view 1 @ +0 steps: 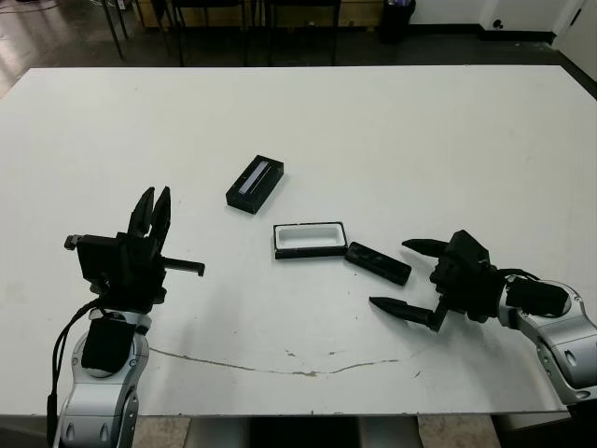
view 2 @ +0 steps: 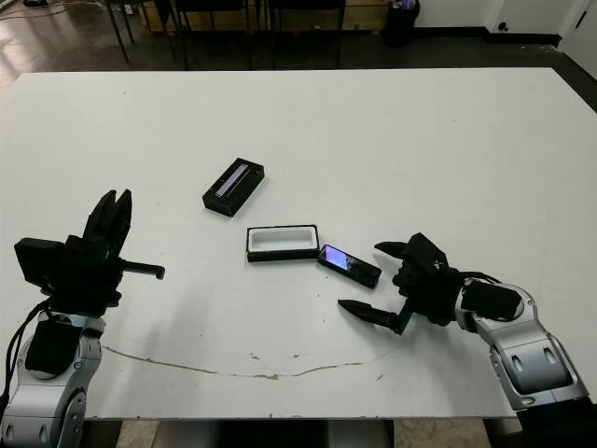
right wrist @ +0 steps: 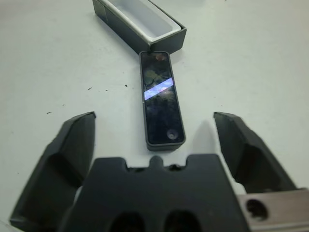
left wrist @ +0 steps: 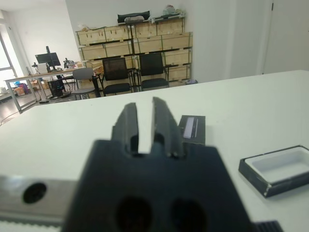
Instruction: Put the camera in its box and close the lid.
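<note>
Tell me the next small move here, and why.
Probably ease the right hand forward so its open fingers straddle the camera, then close. The camera lies on the table just ahead of it, beside the empty box; the lid sits apart.

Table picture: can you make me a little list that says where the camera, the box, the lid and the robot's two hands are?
camera: flat on the table, by the box's right end
box: open, white inside, nothing in it
lid: lying apart, behind and left of the box
right gripper: fingers wide open, just right of the camera, holding nothing
left gripper: fingers close together, far left, holding nothing
camera in box: not yet
</note>
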